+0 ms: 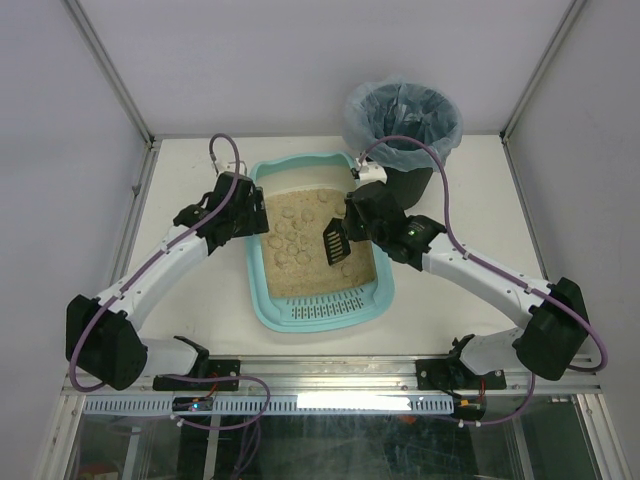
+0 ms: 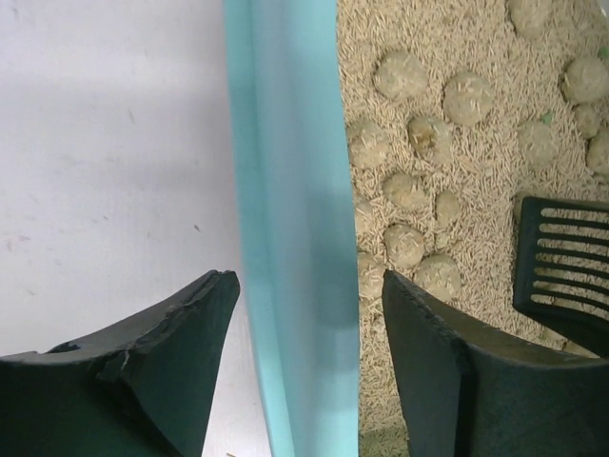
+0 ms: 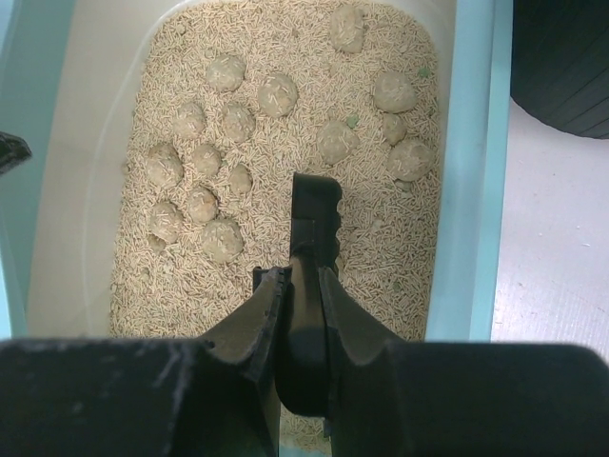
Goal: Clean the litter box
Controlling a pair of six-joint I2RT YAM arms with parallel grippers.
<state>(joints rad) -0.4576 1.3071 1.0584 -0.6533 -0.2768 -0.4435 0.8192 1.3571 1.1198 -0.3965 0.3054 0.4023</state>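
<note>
Black round bin (image 1: 412, 182), lined with a translucent bluish plastic bag (image 1: 400, 108) folded out over its rim, mouth open, stands at the far right of the flat white table (image 1: 190, 300). Small black slotted plastic scoop (image 1: 335, 243) hangs from the right gripper, left of the bin and nearer, apart from it, tilted, slotted blade lowest. Pale grey panels (image 1: 300, 60) in a silver metal frame (image 1: 110, 70) wall the table on three sides; a metal rail (image 1: 330, 372) runs along the near edge.
</note>
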